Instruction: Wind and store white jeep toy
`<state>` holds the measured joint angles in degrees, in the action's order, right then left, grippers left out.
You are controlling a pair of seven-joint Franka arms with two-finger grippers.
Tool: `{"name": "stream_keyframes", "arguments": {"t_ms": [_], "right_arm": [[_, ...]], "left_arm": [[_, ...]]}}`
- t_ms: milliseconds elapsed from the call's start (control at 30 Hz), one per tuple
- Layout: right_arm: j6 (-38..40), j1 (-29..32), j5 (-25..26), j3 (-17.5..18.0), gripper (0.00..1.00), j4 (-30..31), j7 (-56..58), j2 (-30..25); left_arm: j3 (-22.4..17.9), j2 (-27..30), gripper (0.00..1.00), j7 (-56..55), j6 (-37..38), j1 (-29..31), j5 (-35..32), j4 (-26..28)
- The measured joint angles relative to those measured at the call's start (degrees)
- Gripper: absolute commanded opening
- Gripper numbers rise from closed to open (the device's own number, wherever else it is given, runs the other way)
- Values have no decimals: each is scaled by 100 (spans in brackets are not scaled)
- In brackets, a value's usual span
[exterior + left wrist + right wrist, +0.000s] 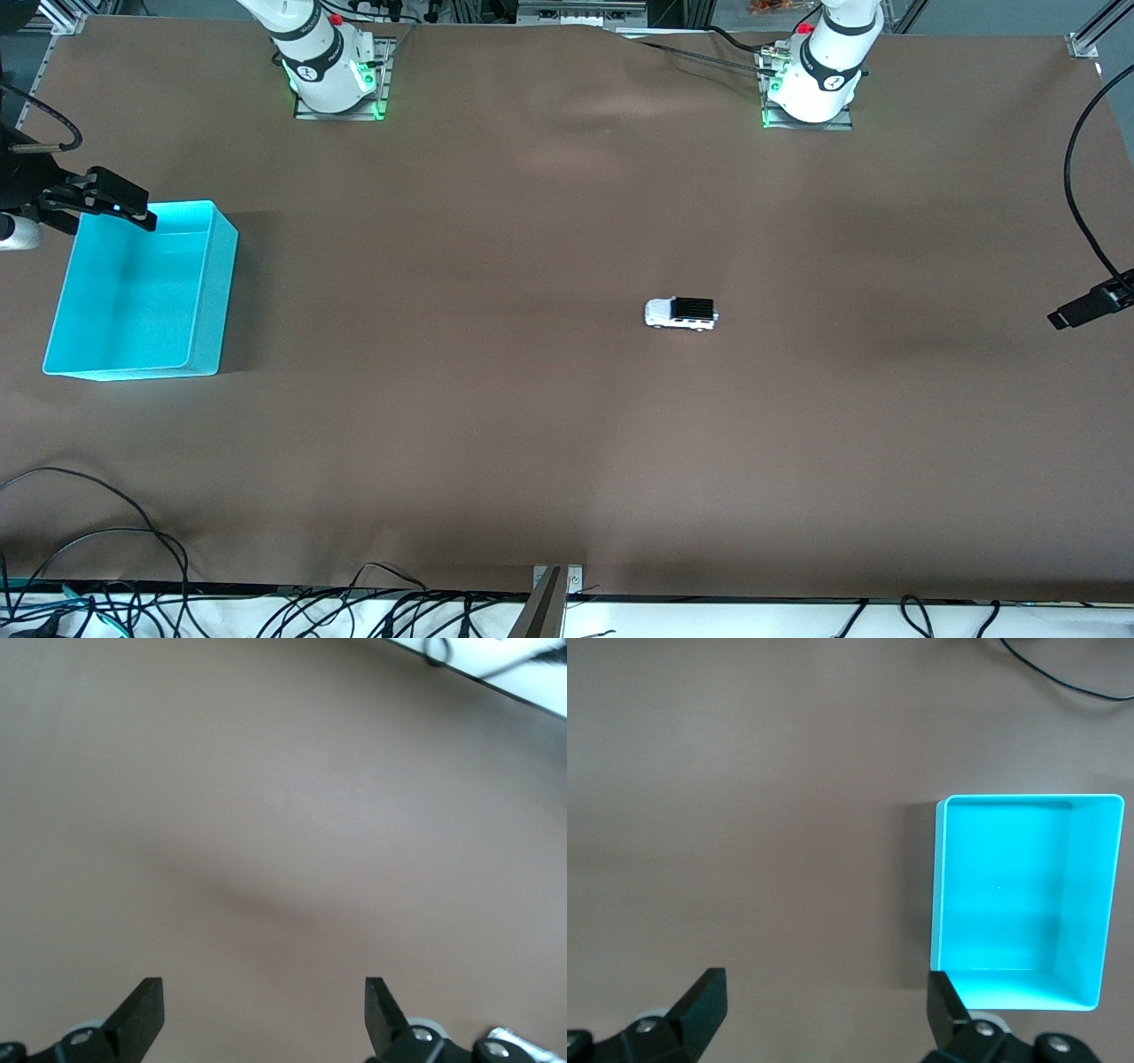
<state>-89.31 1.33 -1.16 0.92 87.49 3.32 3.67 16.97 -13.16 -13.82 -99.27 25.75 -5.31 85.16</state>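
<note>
Brown cloth-covered table [496,425] under both our arms. Small boxy white jeep toy [680,314] with black roof sits mid-table, well apart from either set of fingers. Left gripper [264,1014] spread wide, holding nothing, above bare cloth. Right gripper [826,1008] likewise wide, holding nothing, one fingertip [943,997] by rectangular turquoise plastic bin [1090,904].

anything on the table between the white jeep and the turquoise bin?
No. In the front view, only bare brown table cover lies between the white jeep toy and the turquoise bin. Nothing else sits on that stretch.
</note>
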Motion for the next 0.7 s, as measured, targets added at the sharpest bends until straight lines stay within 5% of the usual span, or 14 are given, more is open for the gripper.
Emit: {"name": "stream_keyframes", "arguments": {"t_ms": [433, 700], "right_arm": [[0, 0, 0, 0, 100, 0, 0, 0], [0, 0, 0, 0, 100, 0, 0, 0]], "left_arm": [[36, 17, 100, 1871, 387, -10, 274, -261], [31, 96, 100, 1985, 413, -8, 305, -268]]}}
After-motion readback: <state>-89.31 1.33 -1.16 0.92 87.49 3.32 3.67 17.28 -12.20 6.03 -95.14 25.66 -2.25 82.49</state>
